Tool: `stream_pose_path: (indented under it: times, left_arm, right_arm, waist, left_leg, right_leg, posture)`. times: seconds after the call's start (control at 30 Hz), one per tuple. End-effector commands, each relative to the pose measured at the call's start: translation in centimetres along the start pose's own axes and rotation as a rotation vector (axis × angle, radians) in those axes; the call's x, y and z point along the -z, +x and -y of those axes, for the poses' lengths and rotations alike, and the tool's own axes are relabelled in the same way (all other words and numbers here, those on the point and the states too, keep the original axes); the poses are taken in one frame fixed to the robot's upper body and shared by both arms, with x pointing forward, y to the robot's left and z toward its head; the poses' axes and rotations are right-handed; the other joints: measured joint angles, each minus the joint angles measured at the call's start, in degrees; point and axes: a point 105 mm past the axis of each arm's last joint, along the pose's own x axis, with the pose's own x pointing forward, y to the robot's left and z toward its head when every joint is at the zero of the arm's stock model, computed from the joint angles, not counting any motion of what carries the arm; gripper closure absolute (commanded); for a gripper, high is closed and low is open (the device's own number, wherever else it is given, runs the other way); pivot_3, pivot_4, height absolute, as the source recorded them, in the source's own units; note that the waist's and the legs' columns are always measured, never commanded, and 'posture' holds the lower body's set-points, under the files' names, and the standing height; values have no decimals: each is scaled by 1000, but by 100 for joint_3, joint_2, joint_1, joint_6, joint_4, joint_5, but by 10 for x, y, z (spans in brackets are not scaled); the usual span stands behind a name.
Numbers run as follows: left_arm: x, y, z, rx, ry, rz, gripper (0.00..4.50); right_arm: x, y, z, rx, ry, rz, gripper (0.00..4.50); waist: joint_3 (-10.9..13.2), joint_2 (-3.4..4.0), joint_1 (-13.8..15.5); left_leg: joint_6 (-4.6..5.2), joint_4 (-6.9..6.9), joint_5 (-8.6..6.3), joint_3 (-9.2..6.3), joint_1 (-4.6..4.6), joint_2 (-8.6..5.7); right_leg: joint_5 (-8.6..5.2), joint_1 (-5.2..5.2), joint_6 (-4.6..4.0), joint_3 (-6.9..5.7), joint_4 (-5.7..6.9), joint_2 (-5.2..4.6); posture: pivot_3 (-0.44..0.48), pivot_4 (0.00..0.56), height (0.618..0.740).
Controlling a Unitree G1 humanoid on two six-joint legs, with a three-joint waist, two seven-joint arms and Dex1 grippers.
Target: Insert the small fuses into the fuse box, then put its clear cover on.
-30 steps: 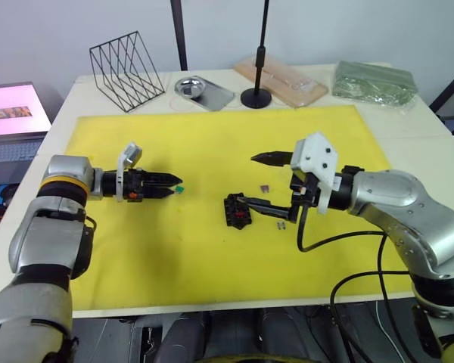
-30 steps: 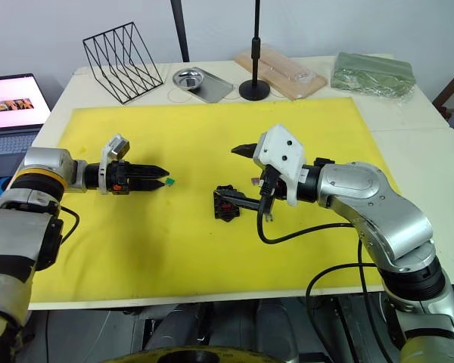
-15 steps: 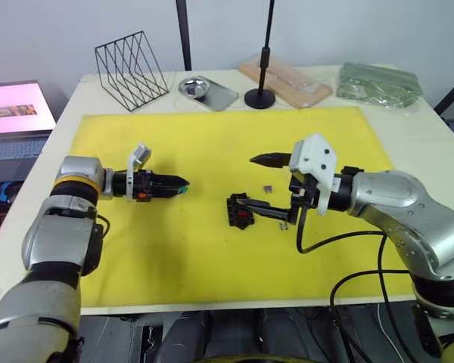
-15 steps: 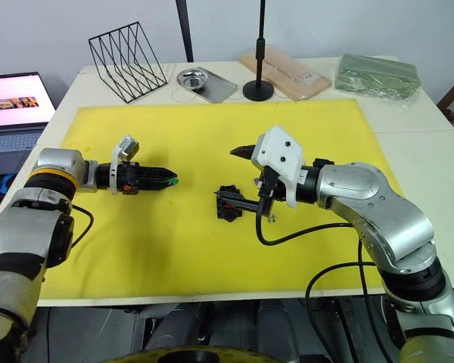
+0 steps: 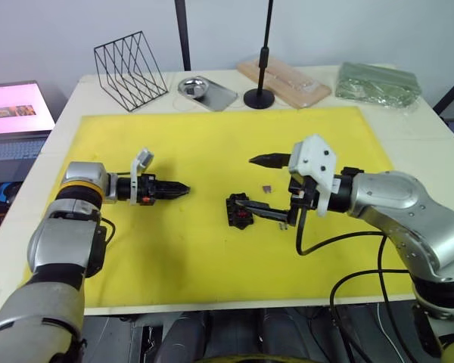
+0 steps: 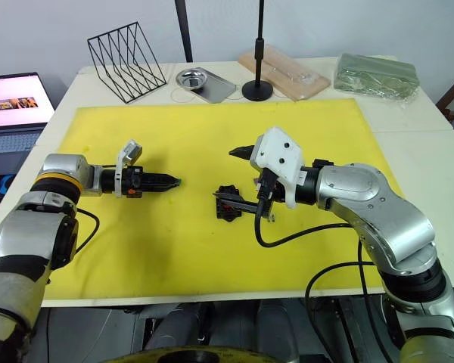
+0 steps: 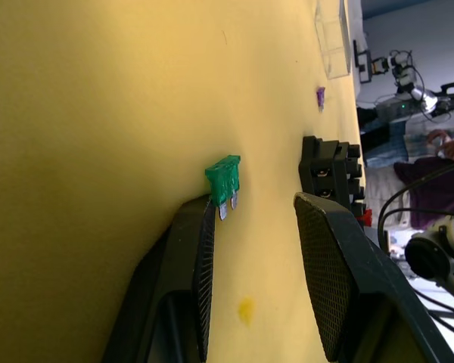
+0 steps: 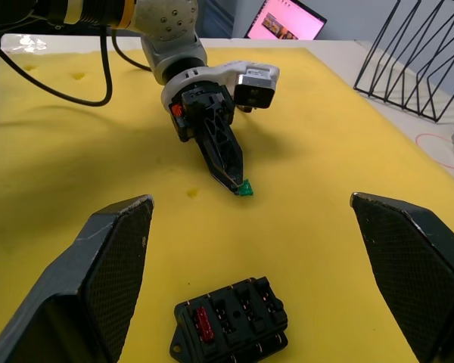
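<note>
Lighting was bright and even, from overhead. Soft shadows fell on the yellow mat point(image 5: 212, 144) under both arms (darkest beneath the left hand point(image 5: 183, 190)). The laptop screen point(image 6: 13, 104) glowed. Head views were sharp; wrist views blurred the near fingers point(image 8: 98, 280) and stretched the edges.

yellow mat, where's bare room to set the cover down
Free: the near strip of the yellow mat, and the far stretch toward the wire rack. Crowded: the middle, around the fuse box, right gripper and green fuse.
</note>
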Motion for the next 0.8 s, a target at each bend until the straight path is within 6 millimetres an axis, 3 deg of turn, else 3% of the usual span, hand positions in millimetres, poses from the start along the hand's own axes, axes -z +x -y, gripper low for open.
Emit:
stream_pose_path:
  times: [0.03,0.13,0.17,0.43,0.63,0.8]
  left_arm:
    - [12,-1,-15,-62,-51,-9,3297]
    - [13,-1,-19,-81,-63,-2,4316]
    - [14,-1,-20,-85,-66,0,4473]
    - [18,-5,-25,-103,-88,13,4473]
    - [1,-16,11,54,13,36,4473]
    - [-2,-24,24,83,103,55,4473]
  right_arm:
    - [-10,-3,1,10,-49,30,0]
    - [-10,-3,1,8,-49,32,0]
    - [-10,-2,1,7,-49,33,0]
    - [-9,-1,1,3,-48,34,0]
    - [-9,-4,6,8,-36,39,0]
    - [-8,-4,10,10,-33,44,0]
  waist:
    - [-1,0,-16]
    - [-4,4,-58]
    - [-6,8,-61]
    - [-16,18,-67]
    - [-15,17,-102]
    - [-13,13,-85]
  left_leg:
    - [0,0,0,0,1,0]
    - [1,0,-1,-1,3,0]
    - [2,0,-1,0,4,0]
    - [7,0,-4,0,11,1]
    - [4,0,-3,0,7,3]
    - [1,-1,-1,0,0,5]
  right_leg:
    - [0,0,0,0,1,0]
    - [0,1,0,1,4,0]
    - [0,1,0,1,5,0]
    - [0,4,-1,2,14,0]
    - [0,-1,-1,4,14,1]
    - [1,-8,-2,5,10,1]
  posture:
    - [0,150,740]
    - [0,150,740]
    - [0,150,740]
    - [0,150,740]
    - [0,150,740]
    - [0,150,740]
